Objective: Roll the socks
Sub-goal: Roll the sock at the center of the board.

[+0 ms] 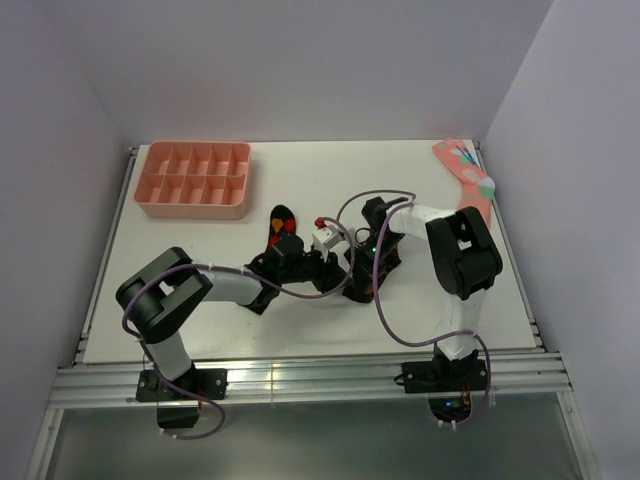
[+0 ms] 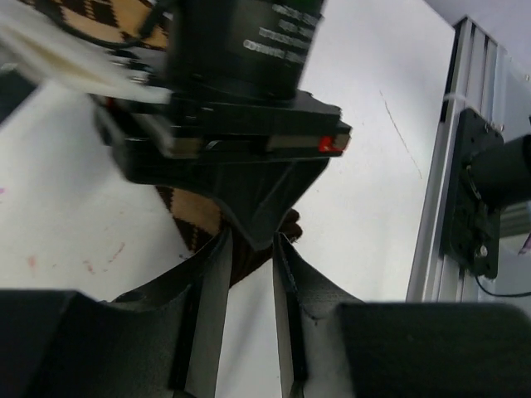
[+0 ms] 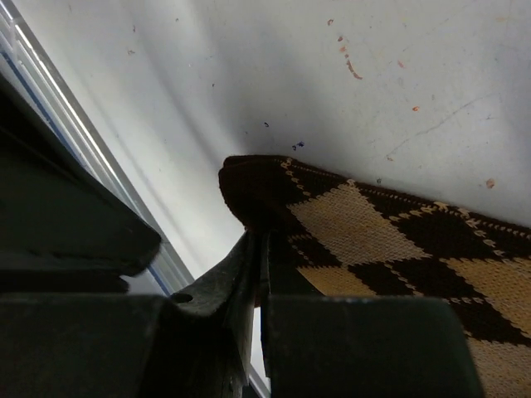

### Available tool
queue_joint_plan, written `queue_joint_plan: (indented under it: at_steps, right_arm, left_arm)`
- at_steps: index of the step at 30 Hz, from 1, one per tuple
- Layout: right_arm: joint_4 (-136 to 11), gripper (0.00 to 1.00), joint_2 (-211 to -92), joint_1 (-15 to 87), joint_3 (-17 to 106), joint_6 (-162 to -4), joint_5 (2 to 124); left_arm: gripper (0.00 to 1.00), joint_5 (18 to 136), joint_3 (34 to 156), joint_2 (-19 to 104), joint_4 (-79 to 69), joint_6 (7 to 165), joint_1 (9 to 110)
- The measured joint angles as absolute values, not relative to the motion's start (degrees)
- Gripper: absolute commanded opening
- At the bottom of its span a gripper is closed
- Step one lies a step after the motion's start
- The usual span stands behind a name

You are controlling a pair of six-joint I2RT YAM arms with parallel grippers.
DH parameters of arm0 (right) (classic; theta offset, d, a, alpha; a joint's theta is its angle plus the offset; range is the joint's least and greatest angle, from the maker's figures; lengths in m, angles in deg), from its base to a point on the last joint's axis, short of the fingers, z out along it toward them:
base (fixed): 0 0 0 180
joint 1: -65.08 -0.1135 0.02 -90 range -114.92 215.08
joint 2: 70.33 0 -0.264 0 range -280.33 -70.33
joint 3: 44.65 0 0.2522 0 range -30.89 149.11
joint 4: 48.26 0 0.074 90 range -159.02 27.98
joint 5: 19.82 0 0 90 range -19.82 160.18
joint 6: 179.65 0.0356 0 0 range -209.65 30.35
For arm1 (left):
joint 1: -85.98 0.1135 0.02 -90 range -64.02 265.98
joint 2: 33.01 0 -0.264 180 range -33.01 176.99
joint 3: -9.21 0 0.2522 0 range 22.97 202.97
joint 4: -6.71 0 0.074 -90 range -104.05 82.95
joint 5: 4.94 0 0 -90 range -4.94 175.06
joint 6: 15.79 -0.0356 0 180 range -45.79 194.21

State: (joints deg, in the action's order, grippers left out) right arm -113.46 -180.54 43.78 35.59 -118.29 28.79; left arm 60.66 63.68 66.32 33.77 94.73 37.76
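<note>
The sock with tan and orange diamonds [image 3: 390, 240] lies flat on the white table, mostly hidden under both grippers in the top view. My right gripper [image 3: 259, 240] is shut on its dark rounded end. My left gripper [image 2: 250, 249] faces it from the opposite side, jaws a little apart. Its fingers [image 2: 217, 282] are still short of that same dark sock end [image 2: 249, 264] and the right gripper's tips, with white table showing between them. The sock with red and orange diamonds [image 1: 283, 224] lies loose just behind the left gripper [image 1: 335, 278], which sits close to the right gripper [image 1: 358, 275].
A pink compartment tray [image 1: 195, 180] stands at the back left. A pink sock [image 1: 465, 175] lies at the back right corner. The aluminium rail [image 2: 440, 166] runs along the table's near edge, clear of both grippers.
</note>
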Motion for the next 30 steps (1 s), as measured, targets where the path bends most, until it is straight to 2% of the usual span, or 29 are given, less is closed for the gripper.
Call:
queue_joint_plan:
  at_steps: [23, 30]
  right_arm:
    - [-116.68, 0.04, -182.29, 46.38, 37.71, -119.60, 26.94]
    - [-116.83, 0.04, -182.29, 46.60, 37.71, -119.80, 26.78]
  left_arm:
    - [0.36, 64.09, 69.38, 70.65, 22.68, 88.17, 33.36]
    - [0.41, 67.39, 69.95, 70.89, 21.04, 86.90, 32.99]
